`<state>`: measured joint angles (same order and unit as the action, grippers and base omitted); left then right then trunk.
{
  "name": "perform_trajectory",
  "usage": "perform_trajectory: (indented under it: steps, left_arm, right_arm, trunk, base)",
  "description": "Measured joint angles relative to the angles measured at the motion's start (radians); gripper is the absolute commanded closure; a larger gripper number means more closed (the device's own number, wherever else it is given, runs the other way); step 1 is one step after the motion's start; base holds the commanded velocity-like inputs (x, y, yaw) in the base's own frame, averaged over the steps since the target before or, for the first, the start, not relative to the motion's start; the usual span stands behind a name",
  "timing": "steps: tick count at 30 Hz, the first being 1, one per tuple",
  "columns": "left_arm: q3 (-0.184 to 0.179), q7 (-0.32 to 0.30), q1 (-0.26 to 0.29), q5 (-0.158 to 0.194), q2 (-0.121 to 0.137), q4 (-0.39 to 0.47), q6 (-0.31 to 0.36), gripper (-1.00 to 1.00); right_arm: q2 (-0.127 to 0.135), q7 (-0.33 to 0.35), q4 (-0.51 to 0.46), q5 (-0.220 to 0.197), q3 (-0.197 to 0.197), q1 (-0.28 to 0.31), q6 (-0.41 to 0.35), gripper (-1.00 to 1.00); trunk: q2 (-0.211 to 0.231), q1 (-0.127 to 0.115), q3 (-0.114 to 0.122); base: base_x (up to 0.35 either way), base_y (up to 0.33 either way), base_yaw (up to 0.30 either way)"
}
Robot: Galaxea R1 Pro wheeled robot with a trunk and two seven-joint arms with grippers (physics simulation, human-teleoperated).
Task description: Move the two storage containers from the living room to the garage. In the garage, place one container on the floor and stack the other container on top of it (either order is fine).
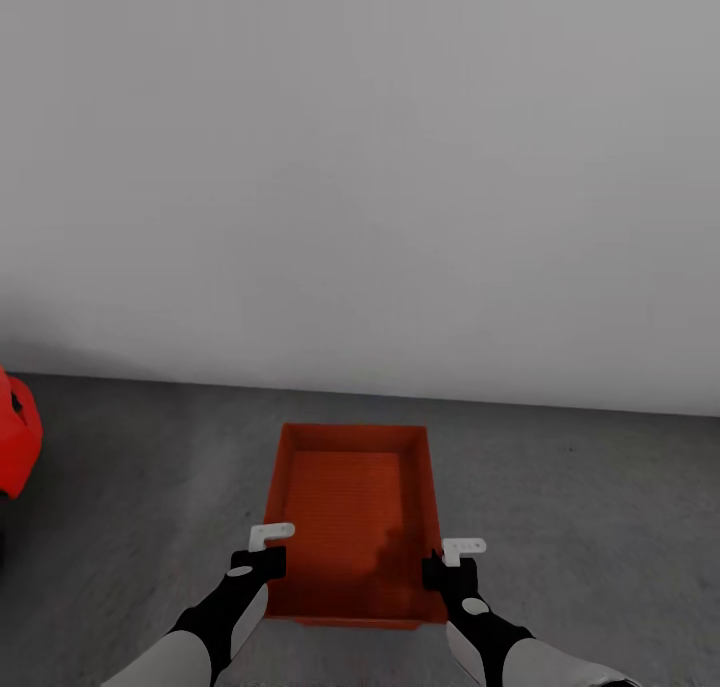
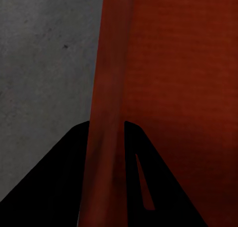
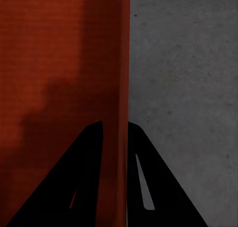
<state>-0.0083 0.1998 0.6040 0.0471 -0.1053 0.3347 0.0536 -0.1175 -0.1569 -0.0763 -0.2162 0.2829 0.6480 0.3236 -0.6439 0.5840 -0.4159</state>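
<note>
While I held the lidless red-orange rectangular storage container [image 1: 352, 507] over the grey concrete floor [image 1: 580, 507] (near the white wall [image 1: 360, 167]), left claw [image 1: 268, 549] and right claw [image 1: 447, 559] each pinched a side wall.

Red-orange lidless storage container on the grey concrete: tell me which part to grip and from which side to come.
Grip the two long side walls of the red-orange lidless rectangular storage container, from above. It is open-topped with thin upright walls, so each claw can straddle one rim, as the left claw and right claw do now.
</note>
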Motion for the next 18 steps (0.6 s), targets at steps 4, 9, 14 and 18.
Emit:
perform_trajectory:
  steps: [4, 9, 14, 18]
  left_arm:
    - [0.0, 0.0, 0.0, 0.0, 0.0, 0.0, 0.0, 1.0]
    - [0.0, 0.0, 0.0, 0.0, 0.0, 0.0, 0.0, 1.0]
    - [0.0, 0.0, 0.0, -0.001, 0.0, 0.0, 0.0, 1.0]
    - [0.0, 0.0, 0.0, -0.001, 0.0, 0.0, 0.0, 1.0]
  right_arm:
    - [0.0, 0.0, 0.0, -0.001, 0.001, 0.0, 0.0, 1.0]
    - [0.0, 0.001, 0.0, 0.0, 0.0, 0.0, 0.0, 1.0]
    - [0.0, 0.0, 0.0, -0.001, 0.001, 0.0, 0.0, 1.0]
    - [0.0, 0.0, 0.0, -0.001, 0.001, 0.0, 0.0, 1.0]
  trunk:
    - [0.0, 0.0, -0.006]
    - [0.0, 0.0, -0.009]
    - [0.0, 0.0, -0.01]
    - [0.0, 0.0, -0.01]
  base:
    - [0.0, 0.0, 0.0]
    - [0.0, 0.0, 0.0]
    - [0.0, 0.0, 0.0]
    - [0.0, 0.0, 0.0]
